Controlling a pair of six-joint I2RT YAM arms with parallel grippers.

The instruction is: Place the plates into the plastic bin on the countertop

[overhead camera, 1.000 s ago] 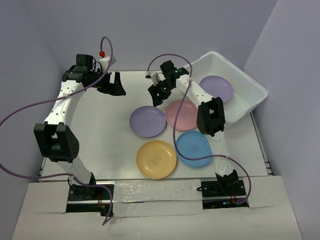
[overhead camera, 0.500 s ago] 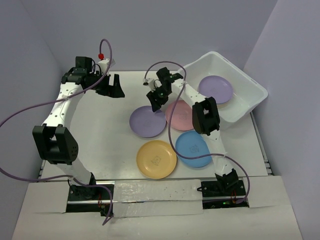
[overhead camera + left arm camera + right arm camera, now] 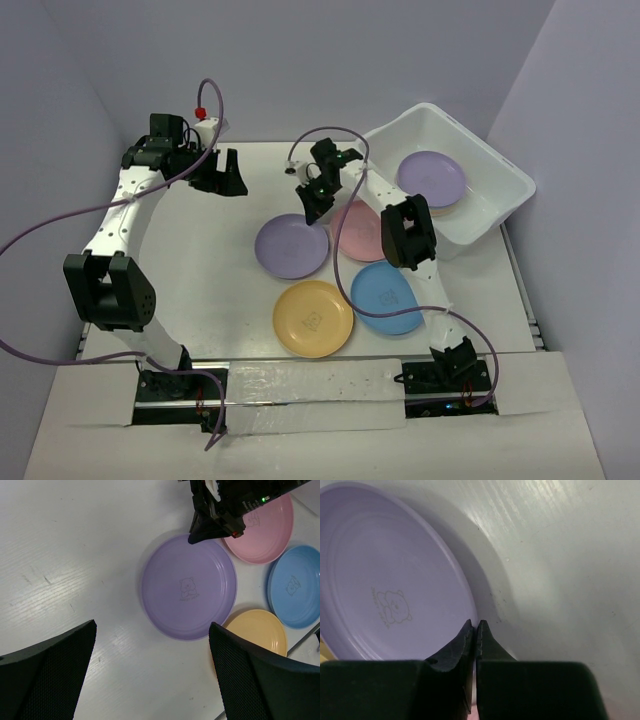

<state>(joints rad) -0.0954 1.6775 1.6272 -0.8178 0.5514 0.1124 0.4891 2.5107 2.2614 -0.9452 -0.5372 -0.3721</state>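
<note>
Right gripper (image 3: 311, 208) fingers together, tips at the far rim of the mid-table purple plate (image 3: 291, 247); plate lies nearward of them; bin (image 3: 478, 218) sits at the far-right corner; left gripper (image 3: 225, 175) spread, farther off.

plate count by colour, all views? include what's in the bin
Purple: 2, loose purple plate and binned purple plate
Pink: 1, pink plate
Blue: 1, blue plate
Yellow: 1, yellow plate
Total: 5 visible
</note>
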